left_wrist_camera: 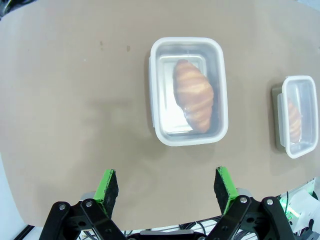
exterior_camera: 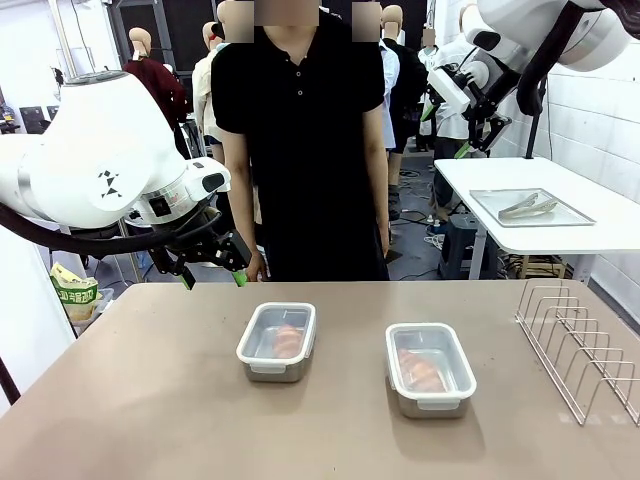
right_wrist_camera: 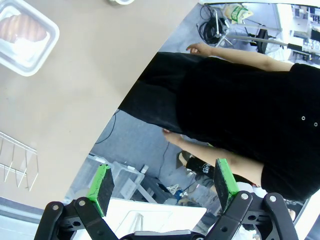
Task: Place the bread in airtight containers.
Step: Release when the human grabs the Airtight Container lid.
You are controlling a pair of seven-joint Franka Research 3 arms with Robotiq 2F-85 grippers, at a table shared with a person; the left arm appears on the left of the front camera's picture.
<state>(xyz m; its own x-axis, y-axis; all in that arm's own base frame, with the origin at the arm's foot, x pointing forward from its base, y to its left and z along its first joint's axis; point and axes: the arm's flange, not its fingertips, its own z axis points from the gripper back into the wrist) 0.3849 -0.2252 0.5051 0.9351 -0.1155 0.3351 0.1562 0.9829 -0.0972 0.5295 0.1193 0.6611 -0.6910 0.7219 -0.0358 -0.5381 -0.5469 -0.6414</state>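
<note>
Two containers sit on the desk (exterior_camera: 150, 400) in the front view: the left container (exterior_camera: 277, 341) and the right container (exterior_camera: 430, 368), each with a clear lid on and one roll visible inside. I judge both lids seated, though the latches are too small to confirm. The left gripper (exterior_camera: 212, 271) hovers above the far left edge of the desk, fingers released and grasping nothing. The right gripper (exterior_camera: 480, 140) is raised high at the far right, well apart from both tins. A person stands at the far side, arms down. A wire rack (exterior_camera: 580, 345) rests at the right end of the desk, and a tray with tongs (exterior_camera: 530, 208) lies on a separate white table behind.

From the left wrist view, I look straight down on the lidded left tin, the croissant (left_wrist_camera: 193, 94) lying diagonally inside. The green fingers (left_wrist_camera: 106, 184) are spread wide, clear of it.

From the right wrist view, the fingers (right_wrist_camera: 100, 184) are likewise released, pointing past the desk edge toward the person.

Handling assessment: I judge the bread light, soft and flaky, easily crushed, so it should be taken gently across its middle. The tins are stiff steel, the plastic lids smooth and probably slippery; I would grip across the short walls, not the lid.
</note>
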